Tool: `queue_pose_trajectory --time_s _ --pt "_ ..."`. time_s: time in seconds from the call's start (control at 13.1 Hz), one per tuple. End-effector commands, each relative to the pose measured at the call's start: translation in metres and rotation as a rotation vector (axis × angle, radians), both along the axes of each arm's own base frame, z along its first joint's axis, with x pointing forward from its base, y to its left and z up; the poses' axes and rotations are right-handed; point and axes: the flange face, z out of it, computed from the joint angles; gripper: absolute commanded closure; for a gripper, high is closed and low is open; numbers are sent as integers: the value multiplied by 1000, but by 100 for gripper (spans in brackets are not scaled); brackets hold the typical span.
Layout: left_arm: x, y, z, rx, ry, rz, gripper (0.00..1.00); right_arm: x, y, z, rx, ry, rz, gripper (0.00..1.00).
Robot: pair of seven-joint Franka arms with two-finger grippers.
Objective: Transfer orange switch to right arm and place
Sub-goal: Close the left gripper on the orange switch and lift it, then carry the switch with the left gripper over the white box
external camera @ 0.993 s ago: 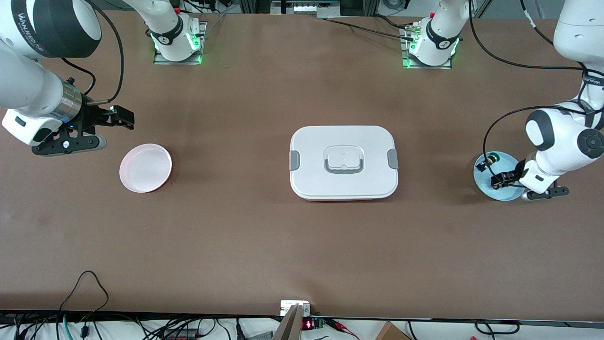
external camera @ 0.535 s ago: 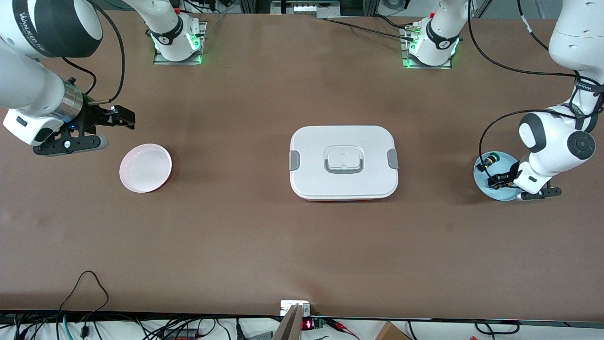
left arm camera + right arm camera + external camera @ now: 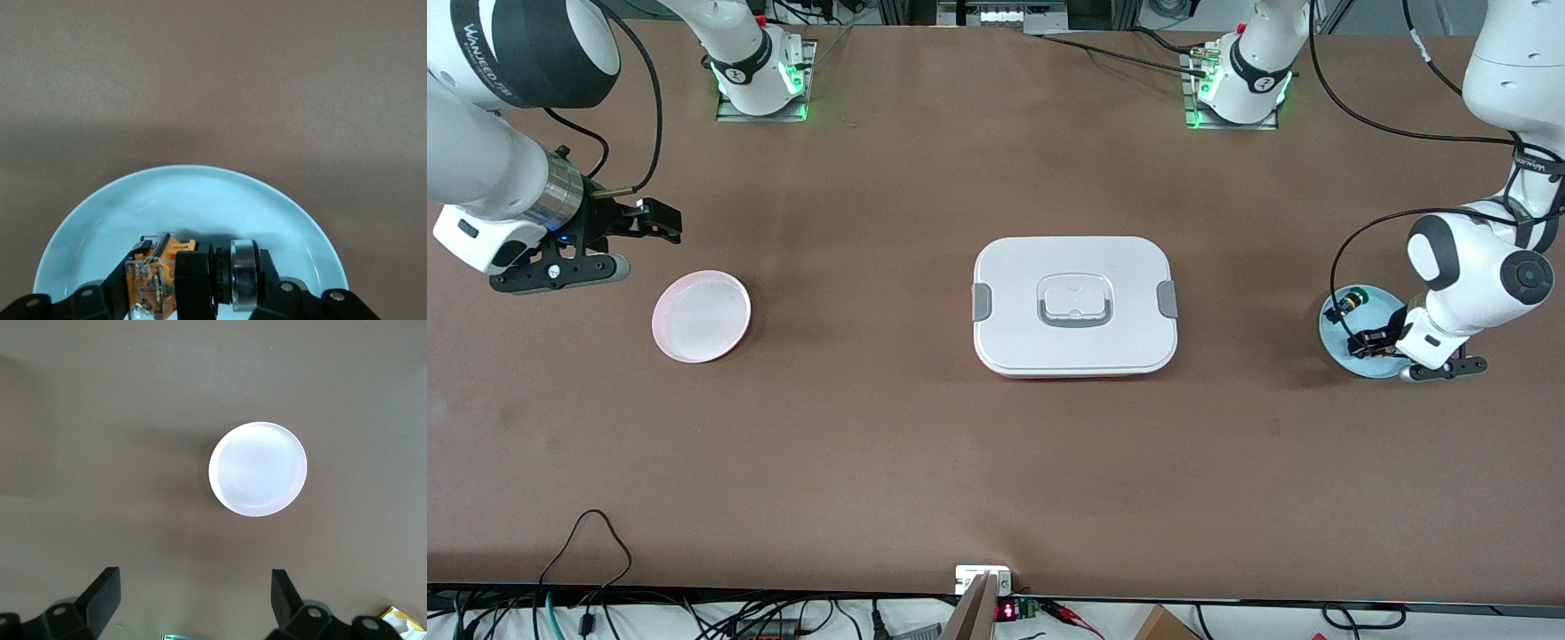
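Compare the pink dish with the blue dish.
The pink dish holds nothing; the blue dish holds switches, including the orange switch. The pink dish lies at the right arm's end of the table, with the right claw open above the table beside it; the blue dish lies at the left arm's end, under the left claw. Both are round and shallow.

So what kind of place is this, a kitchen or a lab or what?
Most likely a robotics lab bench, not a kitchen. Two arm bases are bolted to a brown table, loose cables trail along its edge, and the left pincer works over a light blue plate holding small switches.
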Motion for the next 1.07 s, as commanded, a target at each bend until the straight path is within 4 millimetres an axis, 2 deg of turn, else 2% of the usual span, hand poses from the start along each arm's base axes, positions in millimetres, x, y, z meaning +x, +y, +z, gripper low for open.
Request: queue_pose_trajectory --time_s 0.0,0.23,0.38,0.46,0.61,0.69,0.76,0.84,0.99 --pt "17 -14 56 -44 84 -21 86 1 3 5 17 -3 1 0" --pt "36 -32 124 -277 255 55 96 1 3 6 17 -5 1 0" --pt "43 -51 151 -342 298 39 99 1 3 6 17 -5 1 0" --pt "48 -68 163 -351 298 3 99 1 3 6 17 -5 1 0" --pt "66 -117 200 -385 263 -113 99 1 3 6 17 -5 1 0" --pt "74 -149 221 -448 224 -164 98 1 3 6 17 -6 1 0" --pt "79 -173 235 -523 192 -193 98 1 3 6 17 -6 1 0" --pt "81 -197 248 -591 164 -243 98 1 4 6 16 -7 3 0" --pt "80 -226 256 -696 112 -387 98 1 3 7 17 -6 1 0"
